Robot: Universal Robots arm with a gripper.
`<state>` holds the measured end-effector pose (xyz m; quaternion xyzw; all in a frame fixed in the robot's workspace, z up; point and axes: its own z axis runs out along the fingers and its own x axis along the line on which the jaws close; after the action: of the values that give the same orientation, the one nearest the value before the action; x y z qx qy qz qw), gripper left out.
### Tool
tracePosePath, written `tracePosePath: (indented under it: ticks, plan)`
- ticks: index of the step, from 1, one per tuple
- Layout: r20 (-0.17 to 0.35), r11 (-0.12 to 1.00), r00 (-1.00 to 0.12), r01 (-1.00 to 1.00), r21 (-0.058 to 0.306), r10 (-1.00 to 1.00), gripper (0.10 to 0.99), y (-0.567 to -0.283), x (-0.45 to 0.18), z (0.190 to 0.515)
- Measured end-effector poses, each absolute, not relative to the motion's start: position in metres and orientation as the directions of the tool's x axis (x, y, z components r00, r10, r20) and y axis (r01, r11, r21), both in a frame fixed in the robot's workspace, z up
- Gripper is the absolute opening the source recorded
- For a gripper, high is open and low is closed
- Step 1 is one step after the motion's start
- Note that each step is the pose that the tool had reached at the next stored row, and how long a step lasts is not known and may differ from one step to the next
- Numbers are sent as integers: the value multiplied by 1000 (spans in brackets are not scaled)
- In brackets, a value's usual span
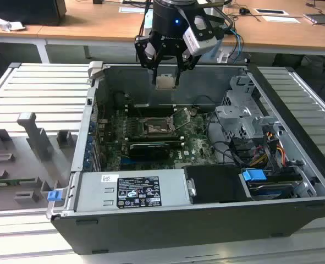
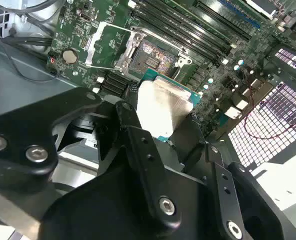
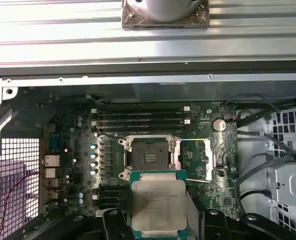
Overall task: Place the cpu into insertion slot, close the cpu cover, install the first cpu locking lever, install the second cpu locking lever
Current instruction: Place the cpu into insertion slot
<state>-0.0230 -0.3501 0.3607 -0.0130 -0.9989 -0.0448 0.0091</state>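
Brushed, matt silver metal on the lid of the cpu [image 3: 158,205], with a green board edge under it. The gripper [image 1: 166,78] clasping it is matt black, its screws bright steel. The insertion slot [image 3: 150,157] glints dark inside a shiny metal rim, and the cpu cover [image 3: 211,161] is polished silver metal. The counter [image 1: 36,88] is ribbed, satin grey metal.

Greens, greys, black, some blue.
The cpu [image 3: 158,204] is pale silver-grey, green-edged; motherboard [image 1: 198,144] dark green; insertion slot [image 3: 149,159] dark, silver-rimmed; gripper [image 1: 166,80] black; clip [image 1: 254,177] bright blue, lower right of the exterior view; table [image 1: 41,88] pale grey, ribbed in parallel lines.
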Motion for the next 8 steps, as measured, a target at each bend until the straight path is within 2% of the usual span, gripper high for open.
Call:
tracePosePath:
  ticks: [8]
  plan:
    - [19, 994, -998, 60, 89, 58, 529, -350, -23, 359]
